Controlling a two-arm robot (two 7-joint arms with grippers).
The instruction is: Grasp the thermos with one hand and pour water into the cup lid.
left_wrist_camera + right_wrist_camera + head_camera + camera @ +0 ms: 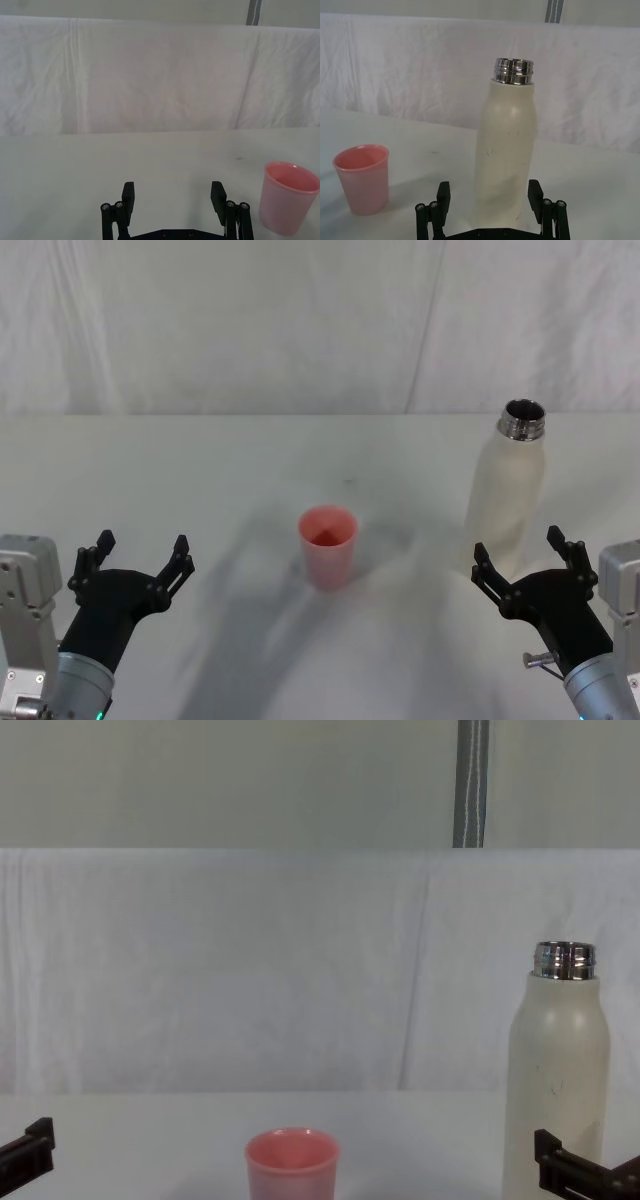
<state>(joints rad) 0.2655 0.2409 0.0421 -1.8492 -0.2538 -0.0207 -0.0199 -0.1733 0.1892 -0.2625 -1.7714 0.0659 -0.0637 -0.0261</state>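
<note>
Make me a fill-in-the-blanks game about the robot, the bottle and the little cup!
1. The small plastic cup is coloured ____.
2. The tall cream-white thermos with the shiny steel neck has no ____ on, so its mouth is open.
3. The gripper nearest the thermos is the ____ gripper.
4. The left gripper holds ____.

Missing words: pink; lid; right; nothing
</note>
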